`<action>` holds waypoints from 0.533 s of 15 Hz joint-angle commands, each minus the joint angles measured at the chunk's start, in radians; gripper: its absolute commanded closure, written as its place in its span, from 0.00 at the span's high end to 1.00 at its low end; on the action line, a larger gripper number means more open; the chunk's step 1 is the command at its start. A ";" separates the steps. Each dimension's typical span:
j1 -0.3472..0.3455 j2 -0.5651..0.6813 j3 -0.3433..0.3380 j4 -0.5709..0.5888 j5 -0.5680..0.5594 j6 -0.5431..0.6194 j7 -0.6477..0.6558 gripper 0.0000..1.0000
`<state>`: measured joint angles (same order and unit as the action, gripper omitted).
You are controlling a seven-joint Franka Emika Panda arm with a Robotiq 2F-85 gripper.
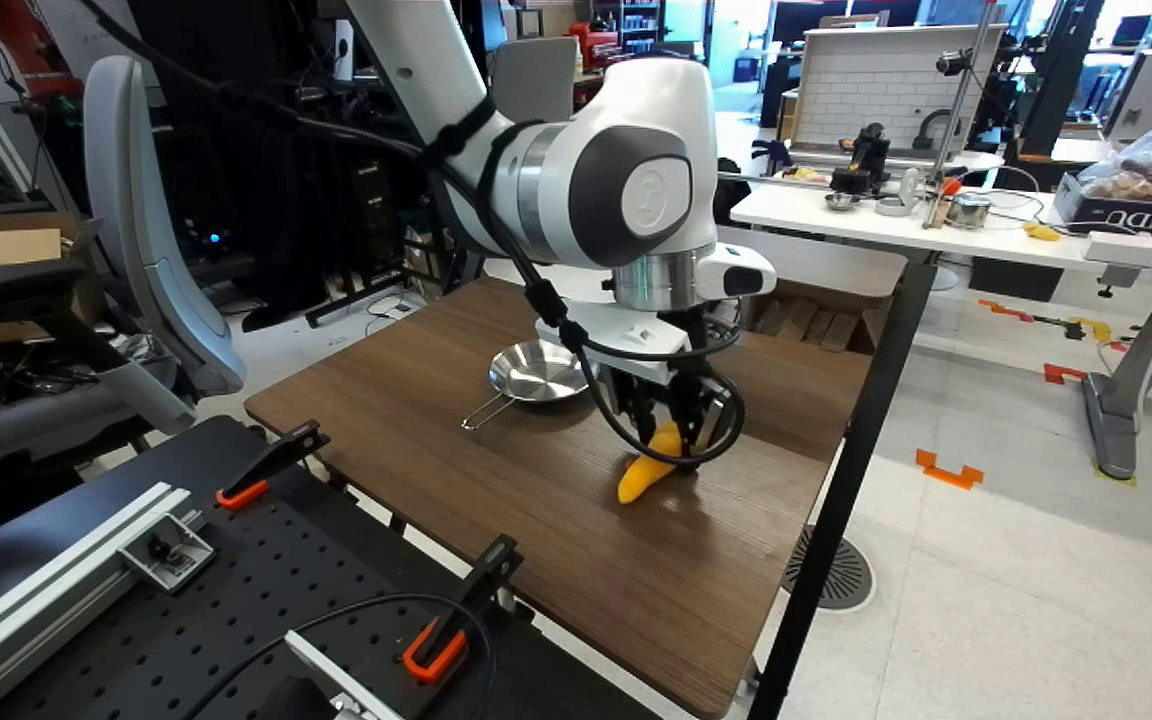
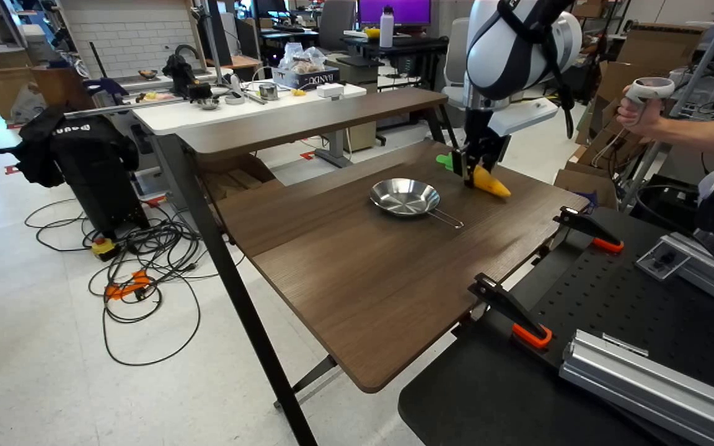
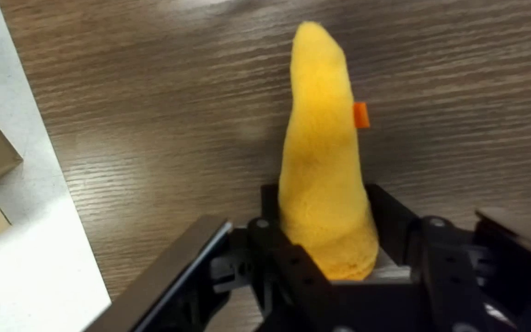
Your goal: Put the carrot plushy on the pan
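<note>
Exterior views both show me the pan (image 2: 405, 195) level on the brown tabletop (image 2: 388, 285), its bowl bare shiny metal, its thin handle pointing toward the black bench (image 1: 276, 590). On the wrist view I have the gripper (image 3: 324, 210) closed on the carrot plushy (image 3: 321, 138), pads (image 3: 389, 221) against both sides of its thick end, tip reaching ahead, an orange tag (image 3: 361, 115) at one flank. Its green top (image 2: 444, 161) pokes out behind the jaws in an exterior view. The plushy is near the pan but apart; whether it touches the wood, I can't tell. In an exterior view a black cable (image 1: 542, 298) loops across the gripper, hiding part of it; two clamps (image 1: 476, 590) sit at the bench edge.
</note>
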<state>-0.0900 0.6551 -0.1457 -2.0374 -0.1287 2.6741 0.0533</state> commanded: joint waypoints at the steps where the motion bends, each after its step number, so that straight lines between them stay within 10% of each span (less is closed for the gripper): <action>1: -0.002 0.010 -0.005 0.011 0.011 0.031 -0.005 0.20; 4: 0.002 -0.038 0.000 -0.018 0.021 -0.002 0.000 0.00; 8: 0.002 -0.120 0.024 -0.065 0.037 -0.039 -0.016 0.03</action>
<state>-0.0902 0.6246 -0.1393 -2.0440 -0.1157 2.6675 0.0540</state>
